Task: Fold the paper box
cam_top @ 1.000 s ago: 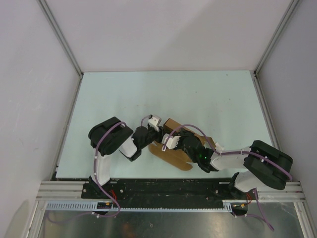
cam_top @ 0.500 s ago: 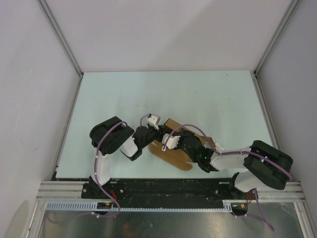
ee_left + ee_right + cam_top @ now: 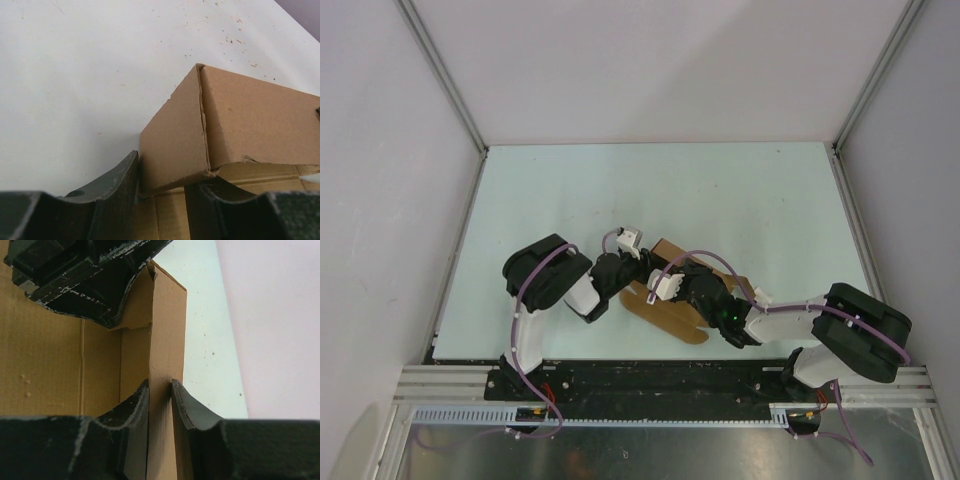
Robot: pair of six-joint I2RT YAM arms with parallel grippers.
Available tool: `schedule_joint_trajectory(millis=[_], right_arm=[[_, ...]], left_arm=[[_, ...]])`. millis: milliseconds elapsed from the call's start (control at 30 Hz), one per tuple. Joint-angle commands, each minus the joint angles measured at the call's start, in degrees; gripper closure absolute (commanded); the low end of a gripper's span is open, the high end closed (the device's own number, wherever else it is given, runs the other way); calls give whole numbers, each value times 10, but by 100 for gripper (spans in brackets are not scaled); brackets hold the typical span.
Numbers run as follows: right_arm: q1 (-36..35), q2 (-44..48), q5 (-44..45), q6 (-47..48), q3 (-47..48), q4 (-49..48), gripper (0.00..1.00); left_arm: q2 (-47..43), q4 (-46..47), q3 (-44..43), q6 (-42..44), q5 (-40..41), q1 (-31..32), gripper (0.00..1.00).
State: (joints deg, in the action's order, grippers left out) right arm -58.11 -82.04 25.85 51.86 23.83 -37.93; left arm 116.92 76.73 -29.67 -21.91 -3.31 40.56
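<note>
- While both arms crowd in from above, the paper box sits near the front edge of the table, about midway across. Most of it is buried under the wrists, with only a rounded flat flap and one raised corner peeking out.
- Over to the left gripper: its fingers are spread to either side of the box's upright end panel, one fingertip right at the panel's edge. I can't tell whether they are squeezing, because the contact is lost at the bottom of the view.
- Now the right gripper: its jaws are pressed together on a thin upright cardboard wall, pinching it.
- In the right wrist view, a scuffed dark bulk at top left blocks the box's far end.
</note>
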Motion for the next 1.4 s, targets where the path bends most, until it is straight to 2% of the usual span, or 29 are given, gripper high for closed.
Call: schedule_joint_trajectory(millis=[0, 400, 600, 767, 833, 933, 1033, 1133, 1267, 1367], right_arm=[[-3, -7, -42, -39, -17, 49, 75], [-4, -8, -45, -42, -17, 51, 75], [-4, -8, -47, -45, -17, 52, 75], [-4, -7, -50, -48, -18, 59, 75], [-4, -7, -53, -51, -18, 59, 75], [-4, -8, -54, -53, -17, 57, 75], [-4, -8, -55, -54, -18, 55, 75], [-4, -8, -56, -54, -17, 57, 75], [-4, -6, -57, -54, -17, 59, 75], [-4, -7, -58, -54, -17, 58, 75]], left_arm=[[-4, 130, -14, -12, 5, 5, 56], [-26, 130, -14, 8, 12, 17, 77], [-35, 130, -11, 18, 10, 19, 84], [-52, 130, -7, 32, 14, 22, 94], [-58, 130, -4, 37, 13, 22, 95], [-70, 130, -1, 46, 10, 24, 85], [-77, 130, 2, 56, 16, 26, 66], [-75, 130, 1, 61, 19, 29, 55], [-74, 134, -2, 64, 19, 31, 50], [-72, 134, -9, 73, 23, 34, 54]])
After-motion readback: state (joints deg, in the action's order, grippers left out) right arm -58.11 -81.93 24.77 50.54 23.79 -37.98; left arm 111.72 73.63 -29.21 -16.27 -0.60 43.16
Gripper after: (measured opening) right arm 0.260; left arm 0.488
